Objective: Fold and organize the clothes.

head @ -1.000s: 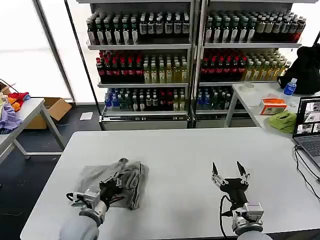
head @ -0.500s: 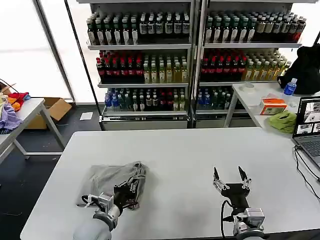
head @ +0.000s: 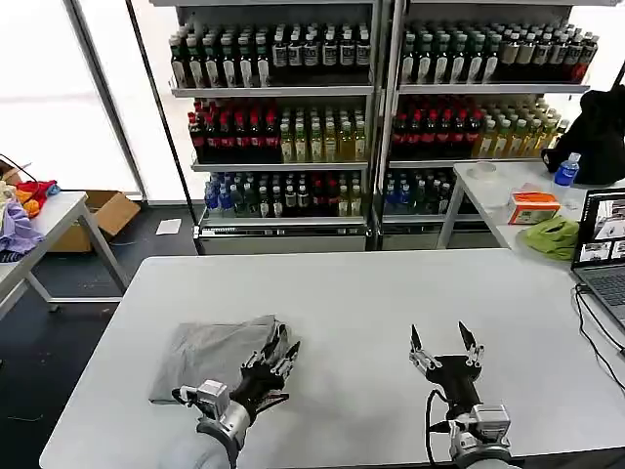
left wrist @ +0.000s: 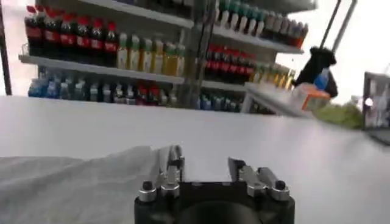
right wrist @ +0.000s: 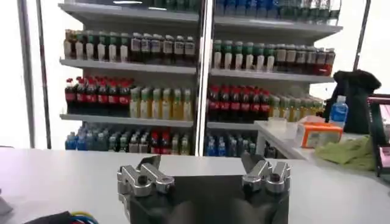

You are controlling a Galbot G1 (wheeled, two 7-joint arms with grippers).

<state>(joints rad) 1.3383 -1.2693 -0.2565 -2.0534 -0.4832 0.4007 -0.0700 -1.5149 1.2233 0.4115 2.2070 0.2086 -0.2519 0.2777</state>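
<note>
A light grey shirt (head: 207, 354) lies folded into a flat rectangle on the near left of the white table (head: 391, 293). My left gripper (head: 281, 350) is open at the fold's right edge, with nothing between its fingers. In the left wrist view the grey shirt (left wrist: 67, 182) spreads beside the open left gripper (left wrist: 204, 164), one finger close against the cloth edge. My right gripper (head: 442, 341) stands open over bare table near the front edge, well to the right of the shirt, and in the right wrist view the right gripper (right wrist: 201, 162) holds nothing.
Drink shelves (head: 371, 107) stand behind the table. A laptop (head: 604, 249) sits at the table's right edge. A side table at the back right holds a lime-green cloth (head: 553, 236), an orange box (head: 534, 207) and a bottle (head: 565, 172).
The left gripper let go of the bunched shirt and moved right to its edge; the shirt now lies flat and folded. The right gripper barely moved.
</note>
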